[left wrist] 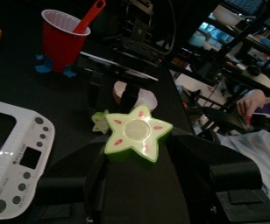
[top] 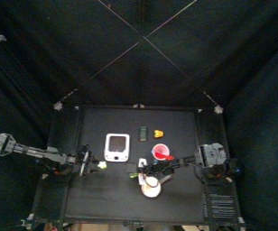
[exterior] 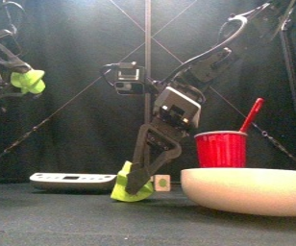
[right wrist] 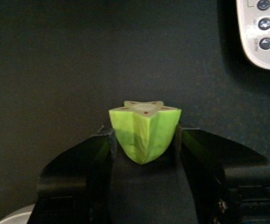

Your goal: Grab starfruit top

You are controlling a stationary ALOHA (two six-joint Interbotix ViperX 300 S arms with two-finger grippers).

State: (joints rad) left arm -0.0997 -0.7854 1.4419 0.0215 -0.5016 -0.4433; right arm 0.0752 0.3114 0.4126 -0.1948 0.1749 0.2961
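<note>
Roughly, L to R: left gripper (left wrist: pixel 138 149) hangs raised at the left side, well off the table (exterior: pixel 61 219), jaws pinched on a green star-faced fruit piece (left wrist: pixel 135 131). That one's already carried, not the target. Right gripper (right wrist: pixel 145 149) is down at table centre, tilted in from the right, jaws wide and flanking the starfruit top (exterior: pixel 134 185). The wrist view shows a pad just beside each flank, but I can't tell if either touches yet, so nothing is gripped so far. The piece lies on its side on the table w/ its star-shaped cut face to the left, between the jaws and about centred. A white keypad device (exterior: pixel 71 180) lies to its left, w/ a red cup (exterior: pixel 220 150) and white bowl (exterior: pixel 247 189) to its right, clear of the jaws. Handling, as a guess: looks like a plastic toy, so light, stiff, not fragile, but glossy w/ ridged sides, prob slippery. Best hold is across two opposite ribs, low on the body, pads square to the sides. A pinch on one slanted rib could make it squirt out or twist.
</note>
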